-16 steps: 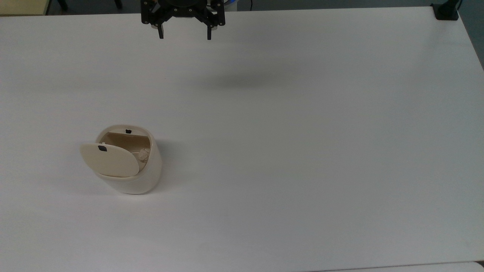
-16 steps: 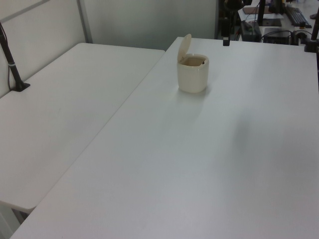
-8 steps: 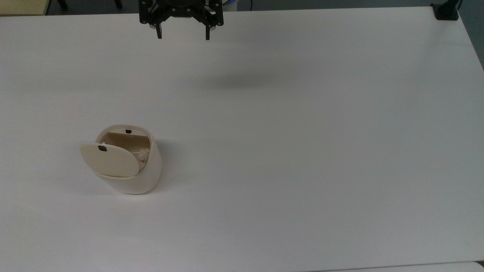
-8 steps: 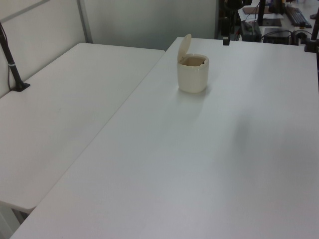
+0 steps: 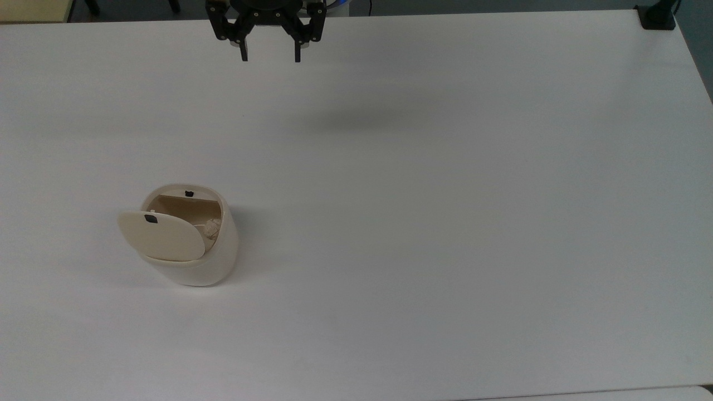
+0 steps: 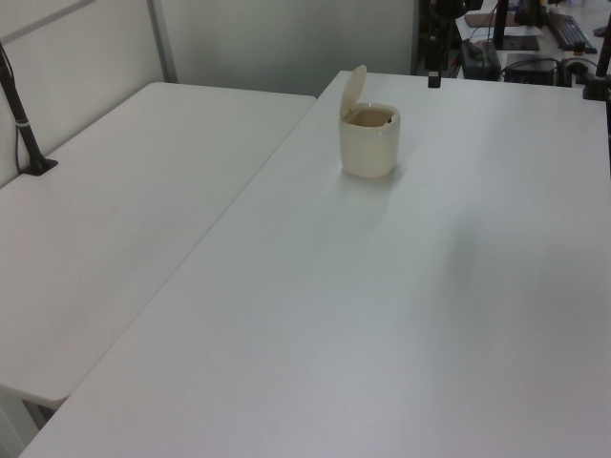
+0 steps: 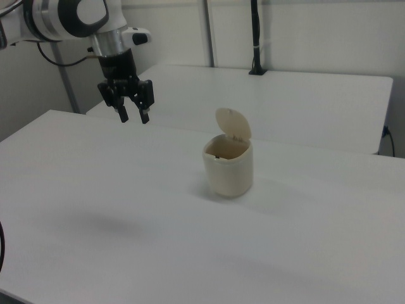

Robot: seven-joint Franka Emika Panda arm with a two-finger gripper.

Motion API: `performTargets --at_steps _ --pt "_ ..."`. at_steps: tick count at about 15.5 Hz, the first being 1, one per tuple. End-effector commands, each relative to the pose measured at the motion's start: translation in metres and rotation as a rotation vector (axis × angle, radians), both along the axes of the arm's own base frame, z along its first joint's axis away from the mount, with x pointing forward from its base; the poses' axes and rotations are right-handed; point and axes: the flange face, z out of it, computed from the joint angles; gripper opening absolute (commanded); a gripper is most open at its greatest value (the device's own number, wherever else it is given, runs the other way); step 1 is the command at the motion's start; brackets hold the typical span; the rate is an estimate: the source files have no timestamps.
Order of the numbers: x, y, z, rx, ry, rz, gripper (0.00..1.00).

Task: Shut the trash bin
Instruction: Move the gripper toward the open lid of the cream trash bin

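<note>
The small cream-coloured plastic trash bin [image 5: 189, 245] stands at 8 o'clock on the white counter [image 5: 445, 223], lid [image 5: 160, 236] raised. The black end effector [image 5: 269, 55], fingers apart, hovers at 12 o'clock. Closing has started.

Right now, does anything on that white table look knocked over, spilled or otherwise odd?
Nothing is spilled or tipped. The small cream-coloured plastic trash bin stands upright on the white table; its flat hinged lid stands raised, so the bin is open, with something crumpled inside. The robot's black two-finger gripper hangs open, well apart from it.
</note>
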Motion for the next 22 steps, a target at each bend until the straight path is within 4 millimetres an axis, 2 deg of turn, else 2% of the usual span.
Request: performTargets --at_steps 1,3,4,13,16,20,22 --pt "-0.006 -0.001 0.004 0.002 -0.016 0.037 0.22" --pt "-0.005 -0.002 0.004 -0.004 -0.017 0.037 0.04" --pt "-0.005 -0.002 0.004 -0.004 -0.016 0.039 0.0" --pt "0.003 -0.005 0.003 0.002 -0.057 0.035 0.0" --pt "0.01 -0.019 0.009 0.004 -0.123 0.014 0.0" --pt "0.029 -0.037 0.006 -0.003 -0.223 -0.013 0.0" --pt "0.036 -0.049 0.012 -0.005 -0.286 -0.029 0.0"
